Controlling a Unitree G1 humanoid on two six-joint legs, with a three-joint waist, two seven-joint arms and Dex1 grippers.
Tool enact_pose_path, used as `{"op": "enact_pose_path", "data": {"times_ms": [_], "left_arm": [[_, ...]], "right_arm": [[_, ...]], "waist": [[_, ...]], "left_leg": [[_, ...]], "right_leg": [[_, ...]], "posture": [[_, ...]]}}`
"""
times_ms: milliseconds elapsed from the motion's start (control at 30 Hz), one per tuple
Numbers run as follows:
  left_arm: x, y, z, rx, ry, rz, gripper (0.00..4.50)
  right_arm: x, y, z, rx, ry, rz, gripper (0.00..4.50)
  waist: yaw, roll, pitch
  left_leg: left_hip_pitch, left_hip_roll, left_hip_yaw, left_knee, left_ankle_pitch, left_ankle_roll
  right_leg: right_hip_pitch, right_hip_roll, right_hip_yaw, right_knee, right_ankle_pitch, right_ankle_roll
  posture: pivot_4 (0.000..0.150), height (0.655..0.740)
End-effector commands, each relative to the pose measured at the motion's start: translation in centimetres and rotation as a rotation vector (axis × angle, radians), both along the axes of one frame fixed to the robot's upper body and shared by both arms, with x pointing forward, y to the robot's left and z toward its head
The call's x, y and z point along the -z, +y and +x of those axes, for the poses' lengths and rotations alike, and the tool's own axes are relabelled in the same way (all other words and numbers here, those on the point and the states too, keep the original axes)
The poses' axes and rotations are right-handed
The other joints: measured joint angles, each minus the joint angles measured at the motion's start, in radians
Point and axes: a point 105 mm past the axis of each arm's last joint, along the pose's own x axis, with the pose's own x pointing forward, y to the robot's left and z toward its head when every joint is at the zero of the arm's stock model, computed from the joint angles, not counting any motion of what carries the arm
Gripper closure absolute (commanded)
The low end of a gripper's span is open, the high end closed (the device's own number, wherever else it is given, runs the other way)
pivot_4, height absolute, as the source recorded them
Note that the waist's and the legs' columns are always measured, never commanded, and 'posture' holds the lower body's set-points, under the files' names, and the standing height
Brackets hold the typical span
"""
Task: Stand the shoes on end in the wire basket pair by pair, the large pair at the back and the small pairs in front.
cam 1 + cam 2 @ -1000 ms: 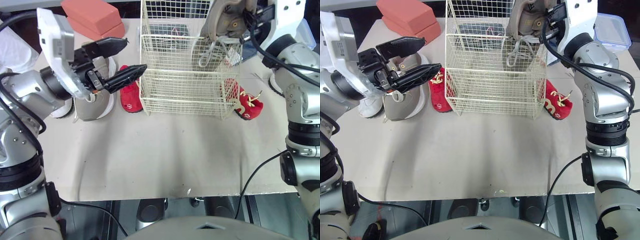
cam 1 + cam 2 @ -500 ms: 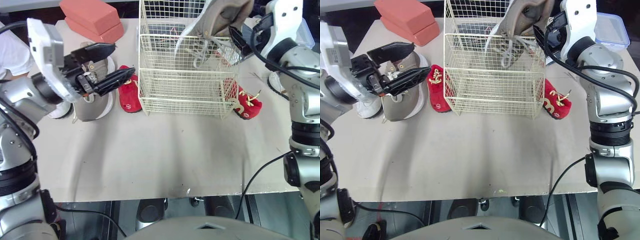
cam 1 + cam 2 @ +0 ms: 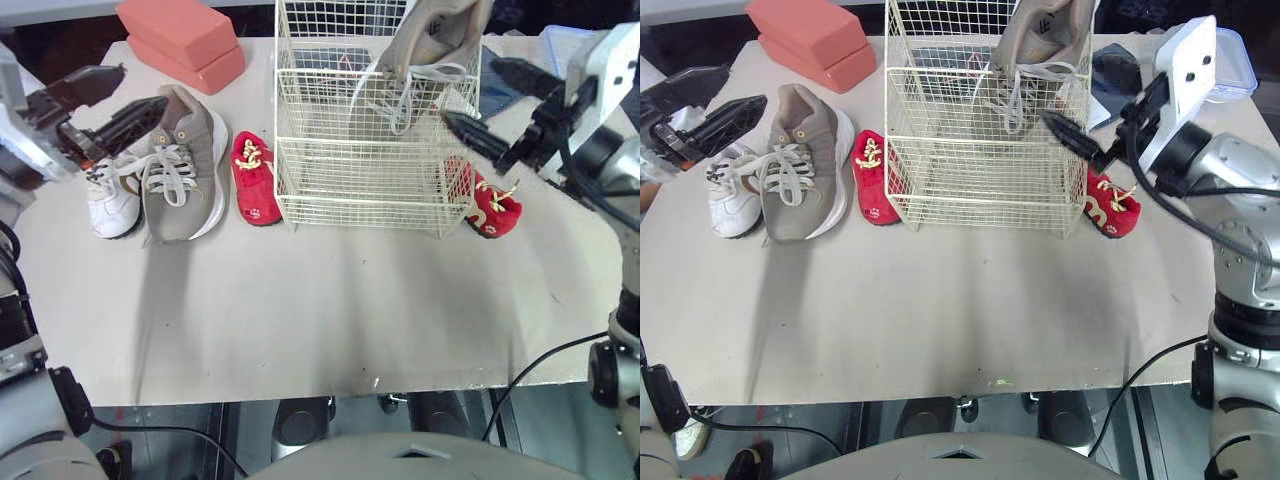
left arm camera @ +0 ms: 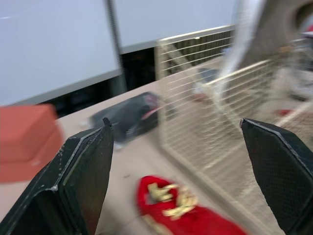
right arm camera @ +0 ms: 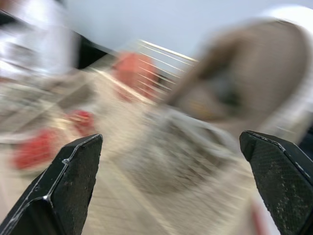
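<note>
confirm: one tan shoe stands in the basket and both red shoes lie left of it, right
No. One tan shoe stands in the basket, but only one red shoe lies left of it; the other red shoe lies on its right, as the left eye view shows.

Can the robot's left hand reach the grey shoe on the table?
Probably yes. The left hand is open and hangs close to the grey shoe, with nothing between them. The white shoe lies beside it, but its top is bare.
</note>
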Motion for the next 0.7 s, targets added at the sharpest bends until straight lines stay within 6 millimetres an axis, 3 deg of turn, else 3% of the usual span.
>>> {"op": "enact_pose_path", "data": {"times_ms": [33,133,333,700], "left_arm": [[0.1,3.8,1.7,-0.18,-0.011,-0.006,0.0],[1.2,6.1,3.0,-0.276,0.045,-0.057,0.0],[4.4,8.3,4.5,-0.369,0.228,-0.12,0.0],[8.1,7.1,6.1,-0.387,0.455,-0.065,0.0]], "right_arm": [[0.7,2.0,-3.1,-0.164,-0.034,0.042,0.05],[1.8,2.7,-4.1,-0.22,0.0,0.049,0.05],[2.3,3.3,-4.6,-0.254,0.016,0.043,0.05],[2.5,3.9,-5.0,-0.287,-0.001,0.034,0.05]], "waist": [[0.004,0.0,0.0],[0.005,-0.001,0.0],[0.004,-0.007,-0.001],[0.003,-0.01,-0.001]], "left_leg": [[0.0,0.0,0.0,0.0,0.0,0.0],[-0.001,-0.001,0.001,0.0,0.0,0.0],[-0.001,-0.001,0.001,0.001,0.0,0.001],[-0.001,-0.001,0.002,0.001,0.0,0.001]], "right_leg": [[0.0,0.0,0.0,0.0,0.0,0.0],[0.0,0.0,0.0,0.0,0.0,0.0],[0.0,0.0,-0.001,0.0,0.0,0.0],[0.0,-0.001,-0.001,0.0,0.0,0.0]], "posture": [[0.15,0.686],[0.15,0.686],[0.15,0.686],[0.15,0.686]]}}
